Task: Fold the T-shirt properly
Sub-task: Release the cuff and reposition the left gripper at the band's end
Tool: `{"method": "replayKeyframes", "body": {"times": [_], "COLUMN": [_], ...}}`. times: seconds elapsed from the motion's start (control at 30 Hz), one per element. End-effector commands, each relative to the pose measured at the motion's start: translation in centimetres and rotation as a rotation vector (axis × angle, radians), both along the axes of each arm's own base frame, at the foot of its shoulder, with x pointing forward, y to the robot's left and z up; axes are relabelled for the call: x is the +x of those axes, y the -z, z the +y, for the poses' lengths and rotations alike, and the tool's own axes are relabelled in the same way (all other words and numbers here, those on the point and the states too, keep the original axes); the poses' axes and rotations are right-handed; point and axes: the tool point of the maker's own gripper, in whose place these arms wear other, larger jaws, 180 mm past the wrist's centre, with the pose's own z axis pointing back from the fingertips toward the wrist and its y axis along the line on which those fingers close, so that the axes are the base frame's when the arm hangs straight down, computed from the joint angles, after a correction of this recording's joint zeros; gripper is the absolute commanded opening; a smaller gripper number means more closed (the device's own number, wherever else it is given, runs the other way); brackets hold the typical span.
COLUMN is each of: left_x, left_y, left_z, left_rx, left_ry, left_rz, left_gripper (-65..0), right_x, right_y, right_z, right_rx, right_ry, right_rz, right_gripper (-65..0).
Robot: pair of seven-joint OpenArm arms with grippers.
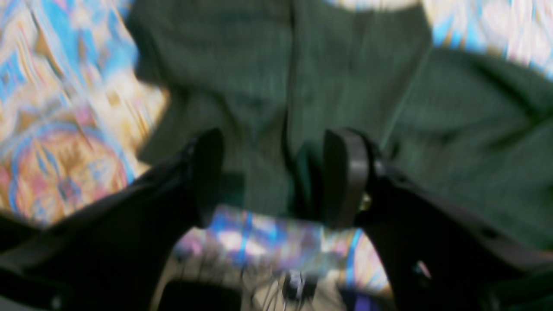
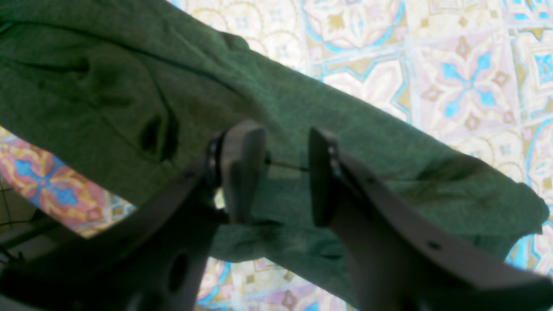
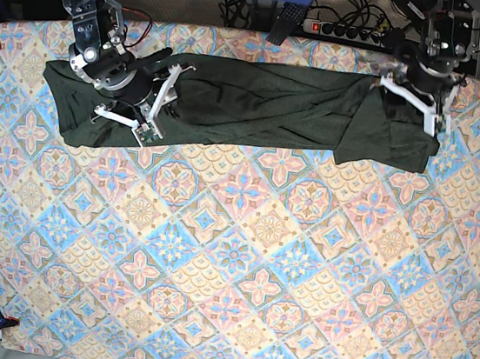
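The patterned surface (image 3: 230,257) carries the T-shirt (image 3: 258,103), stretched along its far edge from the left corner toward the right. The left end effector (image 1: 276,177) stands spread above the cloth. The right end effector (image 2: 276,172), also spread, straddles a fold.
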Motion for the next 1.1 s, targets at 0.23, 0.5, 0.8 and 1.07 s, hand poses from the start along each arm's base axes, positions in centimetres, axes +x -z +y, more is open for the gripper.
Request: {"method": "replayKeyframes", "body": {"times": [0.23, 0.5, 0.8, 1.07], "left_x": [4.9, 5.5, 6.5, 7.3], "left_y": [-1.6, 1.7, 3.4, 3.2], "left_z": [0.4, 0.7, -2.0, -2.1], "left_rx": [0.0, -0.024, -0.06, -0.069], "left_ry": [-0.007, -0.031, 0.028, 0.016], "left_rz": [-0.11, -0.039, -0.011, -0.027], "left_gripper": [-27.6, -27.6, -28.1, -65.0], "right_x": [0.7, 0.7, 0.7, 0.7], "right_y": [-0.9, -0.9, -0.9, -0.9], "right_z": [0.1, 0.1, 0.1, 0.1], "right_rx": [0.01, 0.011, 0.01, 0.01], "right_ry": [-0.004, -0.004, -0.004, -0.004], "right_rz": [-0.038, -0.039, -0.038, -0.038], "right_gripper": [-43.7, -43.7, -43.7, -43.7]}}
